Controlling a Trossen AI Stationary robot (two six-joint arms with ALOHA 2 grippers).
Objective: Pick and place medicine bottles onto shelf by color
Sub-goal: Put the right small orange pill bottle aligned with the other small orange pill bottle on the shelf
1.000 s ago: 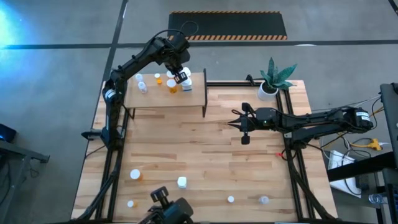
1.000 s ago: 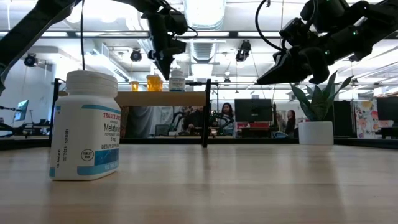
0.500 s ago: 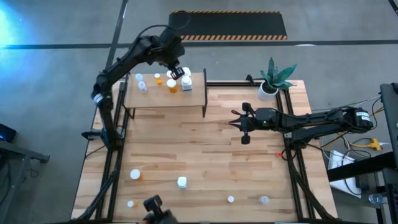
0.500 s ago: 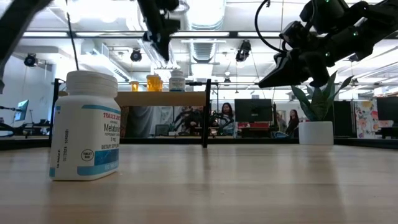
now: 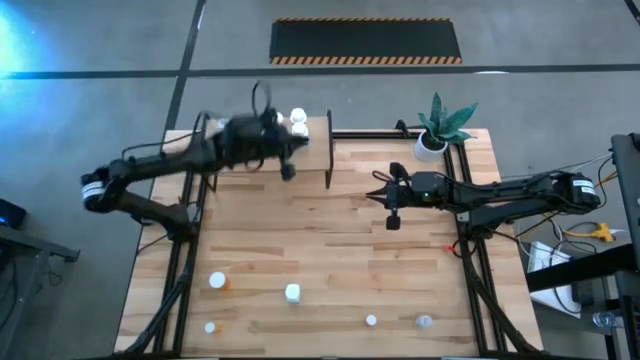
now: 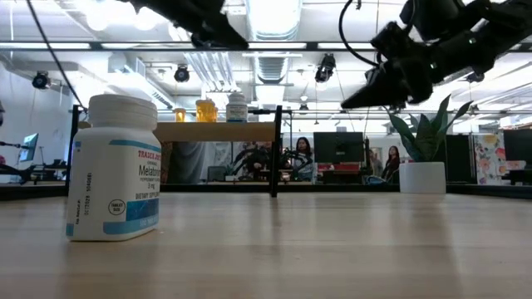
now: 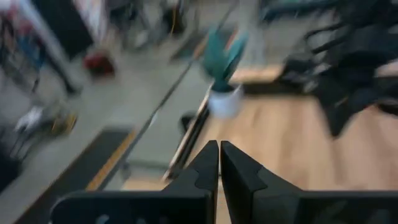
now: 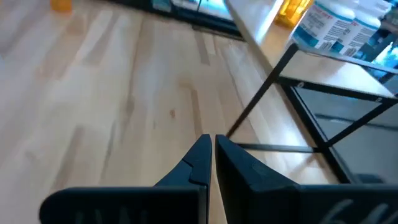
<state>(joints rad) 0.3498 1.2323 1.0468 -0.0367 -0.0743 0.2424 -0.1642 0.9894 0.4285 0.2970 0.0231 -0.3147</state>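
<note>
Left end effector (image 5: pixel 288 170): fingers pinched together, nothing between them, blurred in your overhead view. It hangs over the front edge of the shelf (image 5: pixel 310 160), near the divider. Its own wrist camera confirms the closed tips (image 7: pixel 219 163) and looks past them at the potted plant (image 7: pixel 225 74) and the other arm, all smeared.

Right end effector (image 5: pixel 392 222): also closed and empty, over the middle of the counter (image 5: pixel 340 270), well apart from every bottle. Its wrist camera shows the tips (image 8: pixel 211 155) pointing at the shelf posts, with white and orange bottles on the board above.

Overhead, the left arm covers most of the shelf; you only get a few white caps (image 5: pixel 297 121) at its back edge. The low view fills that in: orange bottles (image 6: pixel 205 110) and a white one (image 6: pixel 237 107) standing on the shelf.

Loose bottles lie along the near counter edge: an orange one (image 5: pixel 217 282), a white one (image 5: pixel 292 293), small ones (image 5: pixel 371 321) further right. The low view shows only the white one (image 6: pixel 114 169), large and close; the rest are out of its frame.
</note>
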